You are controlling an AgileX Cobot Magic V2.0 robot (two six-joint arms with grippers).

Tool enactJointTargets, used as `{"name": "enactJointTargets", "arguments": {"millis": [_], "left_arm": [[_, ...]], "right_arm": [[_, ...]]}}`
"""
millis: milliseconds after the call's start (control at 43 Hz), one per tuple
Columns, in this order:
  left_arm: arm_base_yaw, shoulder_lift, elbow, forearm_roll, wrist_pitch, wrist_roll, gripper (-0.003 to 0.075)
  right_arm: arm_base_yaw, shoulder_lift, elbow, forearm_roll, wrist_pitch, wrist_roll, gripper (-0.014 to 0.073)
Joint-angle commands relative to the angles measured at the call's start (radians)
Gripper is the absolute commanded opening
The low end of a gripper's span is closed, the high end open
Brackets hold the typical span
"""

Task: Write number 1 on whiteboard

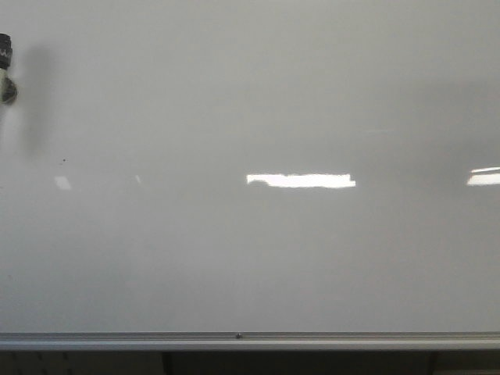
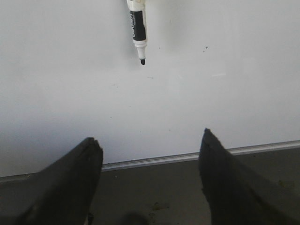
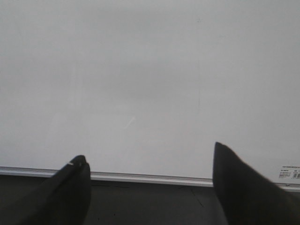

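Glossy white-grey, the whiteboard (image 1: pixel 258 101) fills almost all of your front view, and a silver rail (image 1: pixel 250 341) runs along its lower edge. Bright reflections of lamps lie across the middle of the board and at its right edge.

At the far left edge of the front view you see only a small part of a dark and pale object (image 1: pixel 6 72), with a soft shadow beside it on the board. What it is, you cannot tell from this view.

In the left wrist view, a marker (image 2: pixel 138 29) with a white body, a black label and a black tip stands in front of the board with its cap off. Its tip is at the board's surface or just beside it; contact is not clear. What holds the marker is out of view. The left gripper (image 2: pixel 150 143) has its two dark fingers spread wide, with nothing between them.

The right gripper (image 3: pixel 152 161) is spread wide as well and holds nothing; it faces a bare part of the board above the rail.

You cannot make out any stroke of the number 1 on the board; only small dark specks show.
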Motion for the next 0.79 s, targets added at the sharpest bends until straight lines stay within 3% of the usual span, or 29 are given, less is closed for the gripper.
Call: {"name": "enactJointTargets", "arguments": {"millis": [0,256,768], "left_arm": [[-0.007,0.057,-0.062,0.003,-0.108,-0.066,0.0440],[-0.007,0.210,-0.068,-0.004,-0.311,-0.068,0.0440],[0.012,0.453,-0.184,-0.024,-0.452,-0.068,0.0440]], "right_arm": [[-0.004,0.010,-0.025,-0.010,-0.066,-0.008,0.0565],[-0.004,0.010,-0.025,-0.009,-0.069,-0.008,0.0565],[-0.004,0.010,-0.025,-0.009,-0.073,-0.008,0.0565]]}}
